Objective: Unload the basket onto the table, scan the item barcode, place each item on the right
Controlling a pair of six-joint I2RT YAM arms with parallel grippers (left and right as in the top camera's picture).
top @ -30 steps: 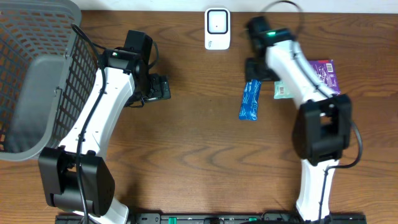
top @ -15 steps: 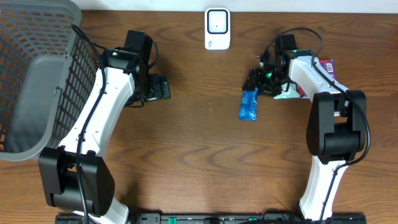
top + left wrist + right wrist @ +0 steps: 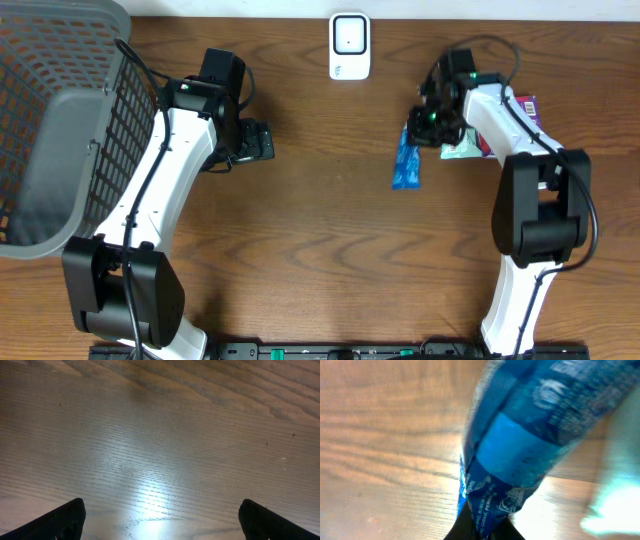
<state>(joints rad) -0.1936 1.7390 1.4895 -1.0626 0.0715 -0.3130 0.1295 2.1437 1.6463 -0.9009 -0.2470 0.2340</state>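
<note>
I count one blue packet (image 3: 407, 162), toward 2 o'clock from the table's centre. Its top end is pinched between the pressed-together fingers of the right gripper (image 3: 428, 122). Overhead, the arm covers that pinch. The right wrist view shows the wrapper close up, some of its print sharp enough to read. At its 3 o'clock lie a purple packet (image 3: 522, 112) and a pale packet (image 3: 460, 151), both partly hidden. One white scanner (image 3: 349, 46) sits at 12 o'clock and one basket (image 3: 60, 150) at 9. The left gripper (image 3: 262, 141) hangs spread wide.
</note>
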